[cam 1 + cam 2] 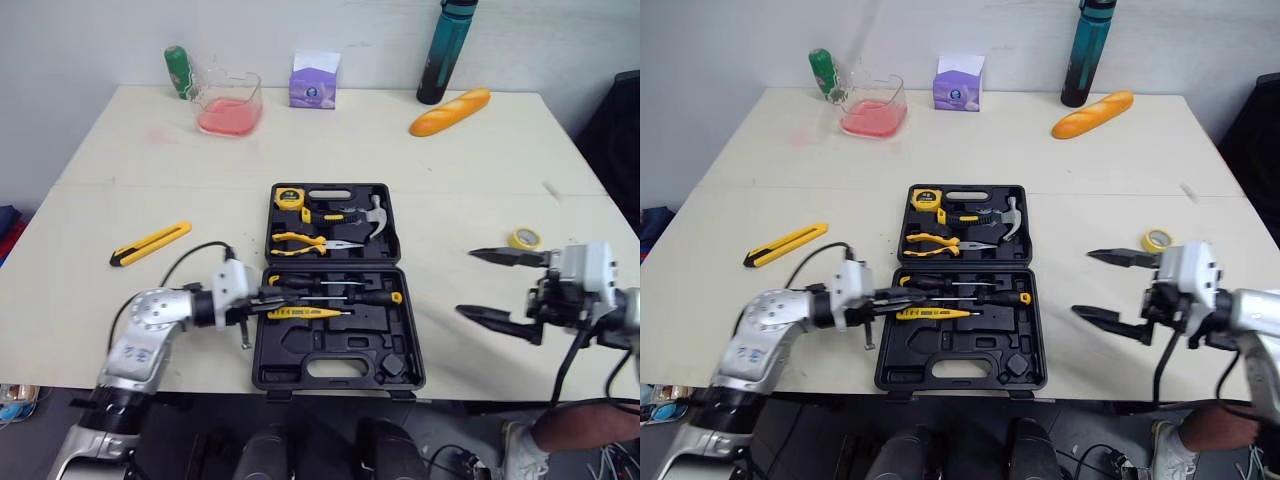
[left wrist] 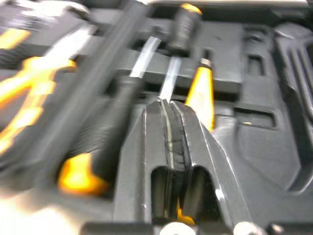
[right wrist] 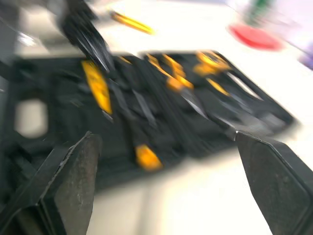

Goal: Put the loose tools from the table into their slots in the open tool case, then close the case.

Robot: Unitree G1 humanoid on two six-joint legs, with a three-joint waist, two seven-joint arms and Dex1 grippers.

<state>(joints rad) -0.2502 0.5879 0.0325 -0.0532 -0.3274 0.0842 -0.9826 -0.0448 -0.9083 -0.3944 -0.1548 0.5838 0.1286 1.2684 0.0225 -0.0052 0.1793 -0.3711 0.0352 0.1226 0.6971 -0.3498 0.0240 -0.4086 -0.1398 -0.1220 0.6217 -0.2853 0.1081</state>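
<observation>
1. Left wrist view: my left claw (image 2: 164,105) is pinched tight. Its tips are down among the screwdrivers (image 2: 172,73) in the near half of the tool case (image 1: 405,345). I cannot tell if something thin is caught between the fingers.
2. My right claw (image 1: 497,288) is wide and holds nothing. It hangs over the table (image 1: 450,190), just to the right of the case.
3. The case lies flat and open in the middle of the table. The hammer (image 1: 352,215), pliers (image 1: 308,241) and tape measure (image 1: 289,197) sit in the far half.
4. A yellow knife (image 1: 150,243) lies loose on the table, well to the left of the case. A small yellow tape roll (image 1: 524,238) lies on the right, near my right claw.
5. I think I am on the step of tucking a screwdriver into its slot. Some slots in the near half look empty.
6. Next, I think my left claw should lift out, open up, and go for the yellow knife. It should grab the knife across its thin side. Shutting the case comes last.
</observation>
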